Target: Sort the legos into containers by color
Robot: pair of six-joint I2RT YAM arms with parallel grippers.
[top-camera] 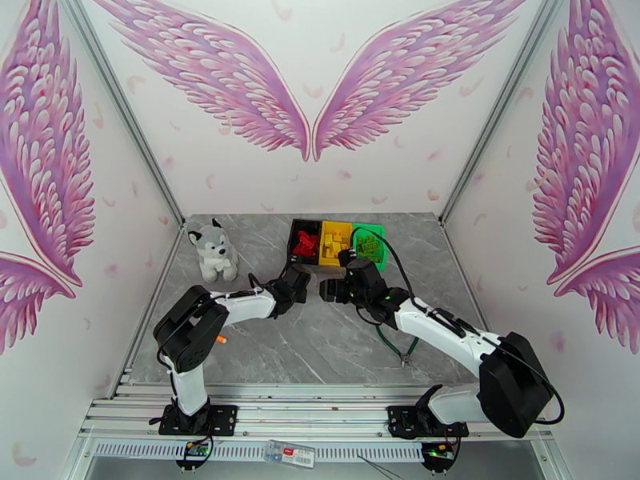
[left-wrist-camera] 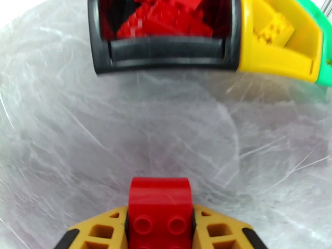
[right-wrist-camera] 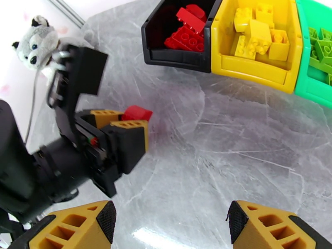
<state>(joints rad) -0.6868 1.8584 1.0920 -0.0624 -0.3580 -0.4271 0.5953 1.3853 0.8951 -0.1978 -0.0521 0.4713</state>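
Note:
My left gripper is shut on a red lego, which sticks out between the yellow fingers a short way in front of the black container. The right wrist view catches that same red lego in the left gripper, just above the table. The black container holds red legos, the yellow container yellow legos, and the green container green legos. My right gripper is open with nothing between its fingers. From above, both grippers, the left and the right, sit just before the containers.
A grey and white plush husky sits at the table's back left. A pair of green-handled pliers lies on the marble table beside the right arm. Bare tabletop lies between the grippers and the near edge.

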